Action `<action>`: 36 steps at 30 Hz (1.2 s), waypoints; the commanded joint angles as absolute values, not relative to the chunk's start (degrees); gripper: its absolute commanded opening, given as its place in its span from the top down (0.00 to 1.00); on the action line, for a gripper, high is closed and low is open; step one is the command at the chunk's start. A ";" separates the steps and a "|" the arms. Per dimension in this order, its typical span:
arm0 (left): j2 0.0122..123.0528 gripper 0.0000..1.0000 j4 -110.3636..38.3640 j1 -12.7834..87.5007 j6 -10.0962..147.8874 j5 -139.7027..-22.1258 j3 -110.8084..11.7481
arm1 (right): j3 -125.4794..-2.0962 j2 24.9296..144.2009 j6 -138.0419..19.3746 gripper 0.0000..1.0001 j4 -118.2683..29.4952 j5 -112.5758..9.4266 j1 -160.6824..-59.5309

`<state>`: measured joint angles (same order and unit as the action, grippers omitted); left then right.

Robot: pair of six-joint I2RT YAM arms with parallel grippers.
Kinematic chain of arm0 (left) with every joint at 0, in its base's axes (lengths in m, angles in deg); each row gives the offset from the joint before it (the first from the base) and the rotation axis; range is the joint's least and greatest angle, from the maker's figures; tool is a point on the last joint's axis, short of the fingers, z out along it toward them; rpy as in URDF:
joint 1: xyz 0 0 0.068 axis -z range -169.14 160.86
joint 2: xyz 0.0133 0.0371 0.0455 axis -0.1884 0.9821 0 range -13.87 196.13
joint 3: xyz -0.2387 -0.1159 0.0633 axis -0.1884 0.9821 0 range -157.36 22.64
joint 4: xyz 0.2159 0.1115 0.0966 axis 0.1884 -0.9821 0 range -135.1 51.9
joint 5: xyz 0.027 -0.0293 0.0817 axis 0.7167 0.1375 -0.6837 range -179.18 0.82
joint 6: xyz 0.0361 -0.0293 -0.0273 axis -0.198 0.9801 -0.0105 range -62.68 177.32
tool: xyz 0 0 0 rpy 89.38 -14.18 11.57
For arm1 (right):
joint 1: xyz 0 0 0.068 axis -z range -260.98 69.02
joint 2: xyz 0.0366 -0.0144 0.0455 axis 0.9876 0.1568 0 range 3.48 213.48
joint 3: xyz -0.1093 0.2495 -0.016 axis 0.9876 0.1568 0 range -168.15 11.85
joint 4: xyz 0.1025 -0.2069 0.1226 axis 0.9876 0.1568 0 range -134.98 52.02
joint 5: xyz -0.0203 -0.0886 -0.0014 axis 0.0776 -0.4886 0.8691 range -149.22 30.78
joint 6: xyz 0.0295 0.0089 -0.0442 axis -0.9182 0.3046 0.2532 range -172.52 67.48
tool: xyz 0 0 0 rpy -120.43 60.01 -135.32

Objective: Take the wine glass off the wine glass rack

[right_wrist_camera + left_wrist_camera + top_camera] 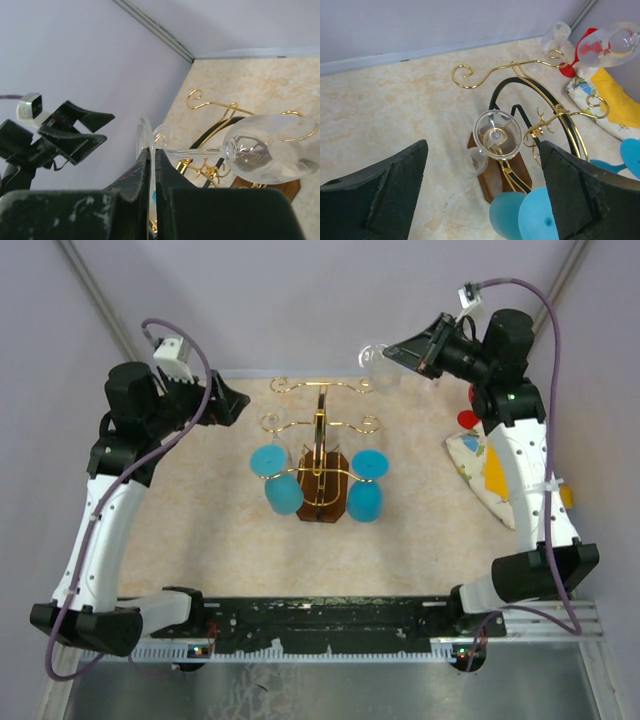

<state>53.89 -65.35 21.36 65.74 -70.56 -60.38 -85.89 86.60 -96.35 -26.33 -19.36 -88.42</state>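
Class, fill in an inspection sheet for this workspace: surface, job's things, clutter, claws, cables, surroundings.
Surface: beige marbled table.
Job's things: wine glass rack upright mid-table; clear wine glass off it, held aloft at right rear; two blue glasses and a second clear glass hang on the rack.
Clutter: colourful cloth and a red object at the right edge.
Claws: left claw open, empty, left of rack; right claw shut on the wine glass's foot.
Cables: a purple cable loops over each arm.
Surroundings: lavender walls; metal corner strips; black beam and metal rail along the front.
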 commanded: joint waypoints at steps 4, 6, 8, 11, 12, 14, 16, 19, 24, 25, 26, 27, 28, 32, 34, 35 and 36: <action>56.80 0.03 -67.89 20.97 74.18 -61.72 -68.58 | -97.78 84.35 -90.54 1.00 -24.15 -11.76 -94.94; 58.45 0.04 -69.32 20.97 77.33 -59.15 -71.53 | -103.99 85.78 -80.52 1.00 -16.58 -14.87 -100.83; 60.04 0.06 -70.99 20.88 80.13 -56.92 -74.45 | -108.59 86.48 -69.98 1.00 -10.40 -20.31 -107.99; 61.33 0.06 -71.96 20.79 83.63 -55.39 -77.37 | -108.33 84.92 -55.03 1.00 -5.78 -33.33 -120.02; 61.54 0.06 -71.82 20.73 84.78 -54.74 -77.69 | -107.21 84.24 -51.14 1.00 -5.63 -37.18 -123.36; 62.37 0.06 -72.22 20.20 87.03 -53.03 -78.60 | -104.44 82.92 -44.96 1.00 -5.77 -43.95 -128.78; 62.83 0.06 -72.44 18.76 89.45 -51.22 -79.45 | -102.58 82.43 -40.63 1.00 -5.60 -47.75 -131.66; 62.92 0.06 -70.81 17.01 93.22 -47.64 -79.53 | -100.91 82.37 -35.97 1.00 -4.82 -50.34 -134.31; 64.03 0.03 -66.89 16.59 100.06 -38.97 -77.24 | -94.86 80.07 -27.73 1.00 -8.31 -54.92 -138.67; 64.20 0.02 -66.93 16.64 100.70 -38.08 -76.95 | -94.03 79.66 -26.87 1.00 -8.90 -54.19 -138.72; 64.36 0.02 -66.81 16.58 101.20 -37.10 -76.60 | -93.31 79.28 -26.16 1.00 -9.42 -53.25 -138.80; 64.36 0.02 -66.76 16.69 101.72 -36.29 -76.16 | -92.63 78.85 -25.47 1.00 -10.14 -51.51 -138.81; 64.35 0.02 -66.65 16.71 102.22 -35.40 -75.83 | -92.00 78.48 -24.79 1.00 -10.90 -50.30 -138.89; 64.50 0.00 -65.28 17.22 104.76 -31.41 -73.32 | -89.44 76.99 -21.30 1.00 -14.14 -47.61 -139.82; 64.72 0.00 -66.99 17.72 104.04 -31.42 -73.22 | -89.68 77.29 -20.23 1.00 -14.52 -46.10 -140.15; 64.99 0.00 -68.60 17.93 103.27 -31.77 -73.49 | -90.00 77.68 -19.85 1.00 -14.50 -45.67 -140.40; 65.27 0.00 -70.13 18.16 102.51 -32.00 -73.86 | -90.70 78.22 -19.41 1.00 -14.15 -45.43 -140.66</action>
<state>64.49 -67.86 17.25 102.57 -34.61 -73.54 -88.27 80.34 -24.95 -6.48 -48.01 -139.13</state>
